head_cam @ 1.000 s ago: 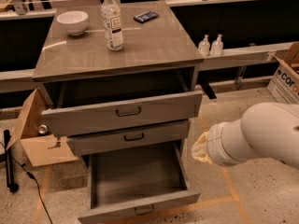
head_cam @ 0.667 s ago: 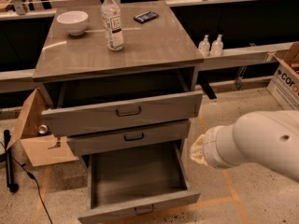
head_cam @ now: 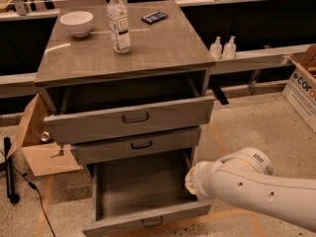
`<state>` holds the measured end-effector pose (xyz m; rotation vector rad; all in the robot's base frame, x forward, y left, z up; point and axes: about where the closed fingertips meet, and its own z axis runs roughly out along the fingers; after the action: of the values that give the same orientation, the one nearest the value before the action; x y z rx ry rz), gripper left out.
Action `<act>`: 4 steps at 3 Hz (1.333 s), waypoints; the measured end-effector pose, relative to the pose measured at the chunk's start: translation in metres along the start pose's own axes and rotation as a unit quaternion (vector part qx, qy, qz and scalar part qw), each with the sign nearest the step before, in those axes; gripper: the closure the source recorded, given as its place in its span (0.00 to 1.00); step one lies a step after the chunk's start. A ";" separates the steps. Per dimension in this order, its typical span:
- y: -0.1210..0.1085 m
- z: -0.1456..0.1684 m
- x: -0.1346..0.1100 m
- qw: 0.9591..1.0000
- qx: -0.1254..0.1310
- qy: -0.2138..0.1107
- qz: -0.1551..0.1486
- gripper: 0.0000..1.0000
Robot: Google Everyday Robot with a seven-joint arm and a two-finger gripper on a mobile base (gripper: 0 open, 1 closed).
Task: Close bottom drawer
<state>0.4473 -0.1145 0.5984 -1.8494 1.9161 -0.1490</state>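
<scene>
The bottom drawer point(head_cam: 143, 220) is the lowest of three grey wood-grain drawers. It is pulled far out, its inside is bare, and a small dark bar handle point(head_cam: 152, 223) sits on its low front panel. My white arm point(head_cam: 256, 189) reaches in from the right. My gripper point(head_cam: 191, 181) is at the arm's end, by the right wall of the bottom drawer near its front corner. The middle drawer point(head_cam: 140, 144) is slightly out. The tall top drawer point(head_cam: 133, 118) is pulled out too.
On the cabinet top stand a white bowl point(head_cam: 76, 21), a water bottle point(head_cam: 120, 21) and a dark flat object point(head_cam: 154, 17). Two small bottles point(head_cam: 222, 47) sit on a ledge at the right. An open cardboard box point(head_cam: 37, 142) and a black stand point(head_cam: 10, 172) are at the left, and another box point(head_cam: 303, 88) is at the right.
My arm has moved mainly down, bringing its end up to the right side of the bottom drawer. The drawers have not moved.
</scene>
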 end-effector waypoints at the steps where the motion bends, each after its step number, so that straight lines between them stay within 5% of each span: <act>1: -0.020 0.035 0.024 0.999 0.033 -0.014 0.030 1.00; 2: -0.044 0.073 0.049 0.995 0.063 -0.047 0.067 1.00; 3: -0.039 0.131 0.049 0.990 0.065 -0.092 0.082 1.00; 4: 0.001 0.191 0.041 0.988 0.040 -0.111 0.094 1.00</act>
<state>0.5241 -0.1076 0.4188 -1.5523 1.8860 0.0404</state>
